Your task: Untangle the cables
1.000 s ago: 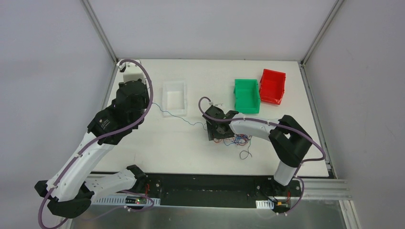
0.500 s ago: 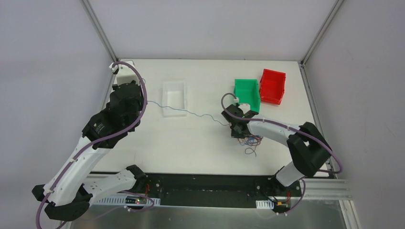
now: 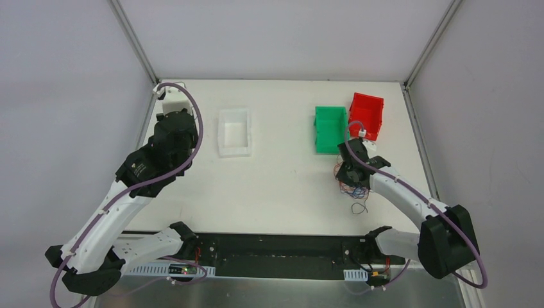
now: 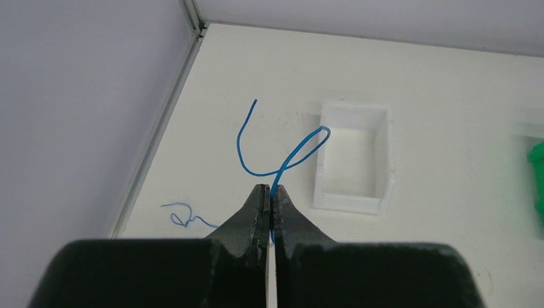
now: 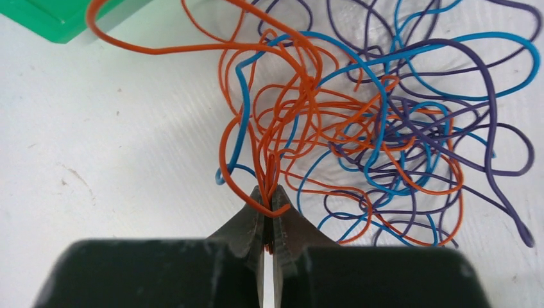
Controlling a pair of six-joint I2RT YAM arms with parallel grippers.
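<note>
Clamping: left claw (image 4: pixel 269 190) on blue cable (image 4: pixel 238 136) | right claw (image 5: pixel 269 194) on orange strands (image 5: pixel 268 163) of cable tangle (image 5: pixel 385 131)

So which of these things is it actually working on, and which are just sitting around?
Part of the job:
- tangle of wires, pinched by the right end effector
- blue wire, pinched in the left end effector
- free end of that same blue wire, lying on the table

Just sitting there for now:
- white tray
- green bin
- red bin
</note>
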